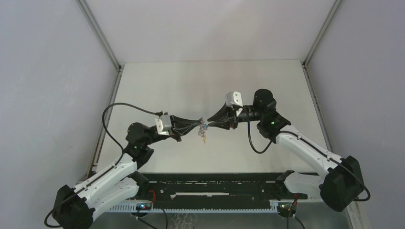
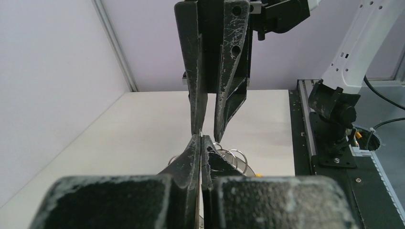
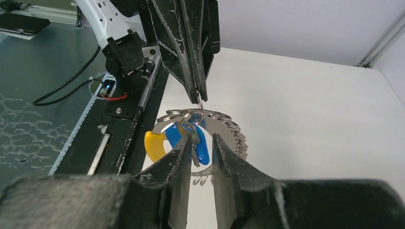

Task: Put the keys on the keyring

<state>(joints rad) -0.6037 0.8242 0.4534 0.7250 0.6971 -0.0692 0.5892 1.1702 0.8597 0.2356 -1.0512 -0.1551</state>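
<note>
Top external view: two arms reach inward from the near edge of one pale worktop, and their tips meet almost nose to nose over its middle. One left pincer and one right pincer face each other there, with a small glinting cluster hanging just below the point where they meet.

Right wrist view: the left pincer comes down from the top of the frame, its two fingers pressed fully together on a thin wire loop at the top of the single keyring. The keyring hangs from that grip, clear of the worktop, as a curve of silvery, jagged coils. One yellow section sits at the keyring's left end. Two keys can be counted by their blue plastic heads, one behind the gap between the right pincer's fingers and one just left of it beside the yellow section. Both lie inside the curve of the coils. Whether either key is threaded on the wire cannot be told.

The right pincer's two fingers stand partly apart, with a clear gap between them, and nothing is seen gripped.

Left wrist view: the shut left fingertips touch the ring wire, and the right pincer's separated tips hang just above them.
</note>
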